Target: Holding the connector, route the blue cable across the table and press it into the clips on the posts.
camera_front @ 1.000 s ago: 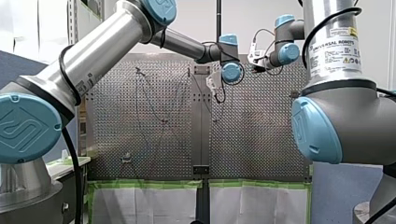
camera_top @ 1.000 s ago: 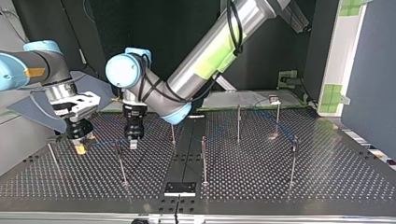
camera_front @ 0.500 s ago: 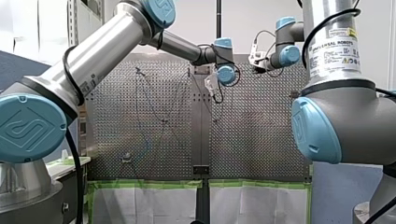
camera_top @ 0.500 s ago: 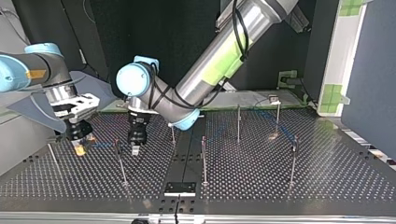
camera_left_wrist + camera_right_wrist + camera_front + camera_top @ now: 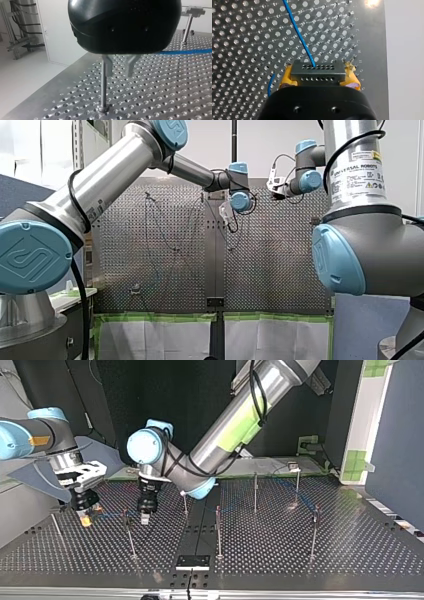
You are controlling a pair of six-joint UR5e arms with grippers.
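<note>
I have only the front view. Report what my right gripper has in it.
Observer: In the right wrist view, the right gripper is shut, yellow pads on a dark rectangular connector with rows of small holes.
Operator: Give me the cable's path.
Observer: The thin blue cable leaves a hole in the connector and runs ahead over the perforated metal table.
Operator: Now the left gripper.
Observer: The left wrist view shows the left gripper open and empty, a thin metal post beside one finger; the cable passes beyond the fingers.

Connector in right claw — cable ahead
</note>
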